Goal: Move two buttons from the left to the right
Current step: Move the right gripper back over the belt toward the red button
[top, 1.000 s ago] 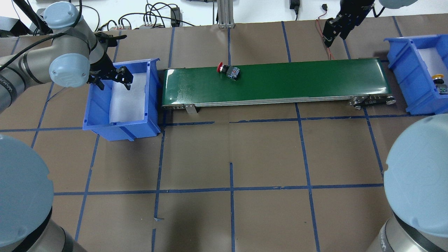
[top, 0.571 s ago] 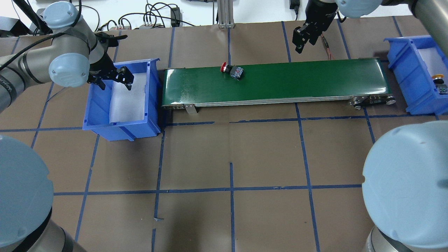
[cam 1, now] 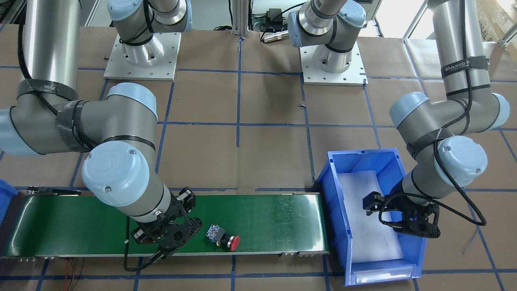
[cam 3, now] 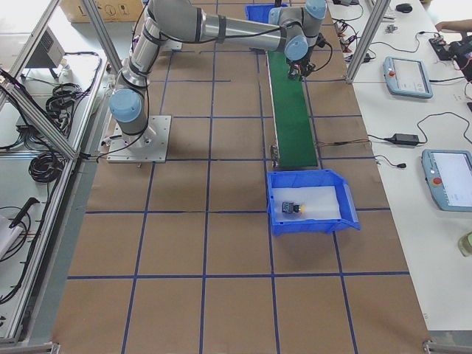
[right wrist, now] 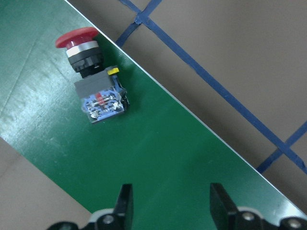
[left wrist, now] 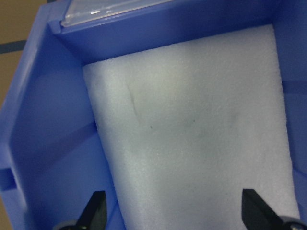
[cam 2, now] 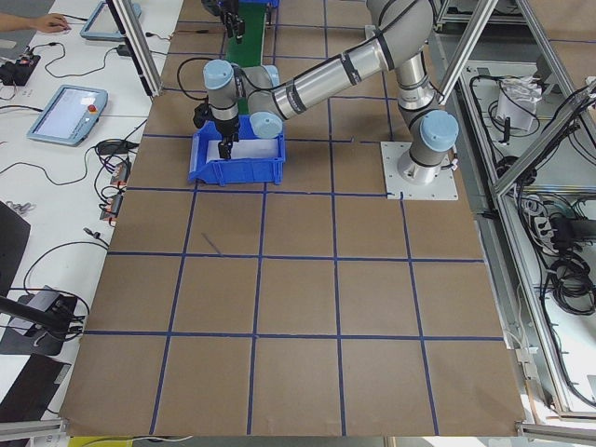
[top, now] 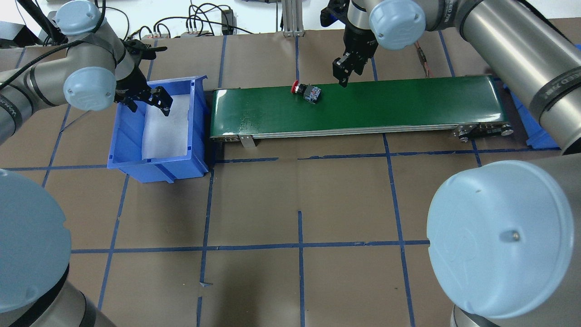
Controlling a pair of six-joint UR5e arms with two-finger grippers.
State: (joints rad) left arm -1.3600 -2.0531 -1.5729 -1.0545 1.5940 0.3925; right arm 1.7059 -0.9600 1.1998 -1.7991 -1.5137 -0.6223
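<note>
My right end effector (right wrist: 170,201) hangs partly open and empty; the red-capped black-grey push-button (right wrist: 96,84) lies just ahead on the green belt (right wrist: 158,153), awaiting my grasp.

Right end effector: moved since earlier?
Yes. The right end effector moved left along the far edge of the conveyor, now just right of the red button.

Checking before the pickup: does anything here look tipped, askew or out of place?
Only the red button: it lies on its side on the green belt, cap close to the belt's far edge rather than centred. The right tool hangs open beside it. Nothing looks spilled or damaged.
</note>
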